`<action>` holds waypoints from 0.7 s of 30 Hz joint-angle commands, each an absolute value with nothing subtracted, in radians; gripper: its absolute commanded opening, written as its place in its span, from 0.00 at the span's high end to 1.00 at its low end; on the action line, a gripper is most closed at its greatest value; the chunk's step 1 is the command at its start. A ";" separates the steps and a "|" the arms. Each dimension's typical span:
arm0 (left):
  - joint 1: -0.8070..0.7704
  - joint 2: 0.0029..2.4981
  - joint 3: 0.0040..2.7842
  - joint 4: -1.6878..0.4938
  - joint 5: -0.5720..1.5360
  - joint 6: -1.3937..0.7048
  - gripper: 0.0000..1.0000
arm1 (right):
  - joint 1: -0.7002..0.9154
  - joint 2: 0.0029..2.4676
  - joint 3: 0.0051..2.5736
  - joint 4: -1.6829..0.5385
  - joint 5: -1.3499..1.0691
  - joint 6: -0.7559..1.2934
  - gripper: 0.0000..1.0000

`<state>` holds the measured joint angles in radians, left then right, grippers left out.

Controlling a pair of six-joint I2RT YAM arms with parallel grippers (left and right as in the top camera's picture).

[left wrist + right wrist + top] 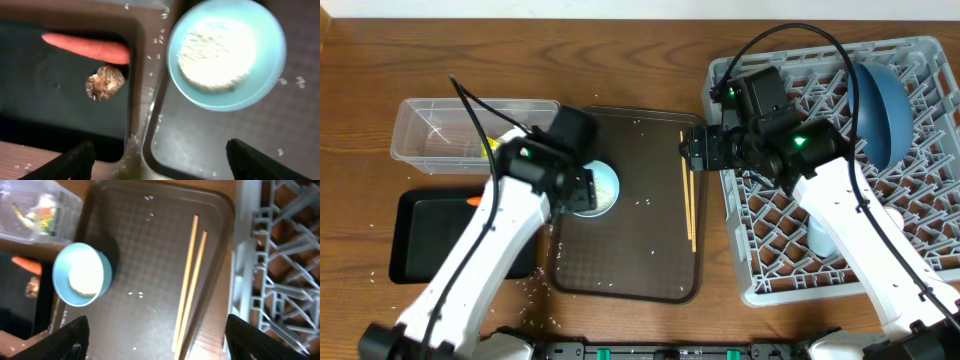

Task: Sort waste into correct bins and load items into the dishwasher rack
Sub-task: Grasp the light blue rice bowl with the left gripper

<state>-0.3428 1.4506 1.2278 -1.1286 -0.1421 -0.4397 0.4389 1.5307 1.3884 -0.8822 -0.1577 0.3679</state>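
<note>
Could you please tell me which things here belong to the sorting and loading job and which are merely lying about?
Job: light-blue cup, chopsticks, blue plate, dishwasher rack, clear tub, black tray, carrot, brown food lump, wrapper, rice grains.
Lying about: brown serving tray, wooden table.

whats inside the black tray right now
An orange carrot and a brown food lump lie in the black tray. From overhead the left arm covers its right edge.
</note>
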 commanded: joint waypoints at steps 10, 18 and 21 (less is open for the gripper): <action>-0.224 1.514 1.110 -0.903 0.023 -0.273 0.28 | 0.413 1.531 1.393 -0.883 -0.120 0.395 0.14; -0.223 1.516 0.932 -0.691 -0.010 -0.266 0.33 | 0.413 1.531 1.393 -0.884 -0.120 0.395 0.13; -0.224 1.516 0.904 -0.644 0.003 -0.258 0.33 | 0.413 1.531 1.393 -0.883 -0.120 0.395 0.13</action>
<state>-0.2268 1.5105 0.9188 -0.6643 0.0124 -0.2802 0.4240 1.5307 1.3884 -0.8845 -0.1299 0.3836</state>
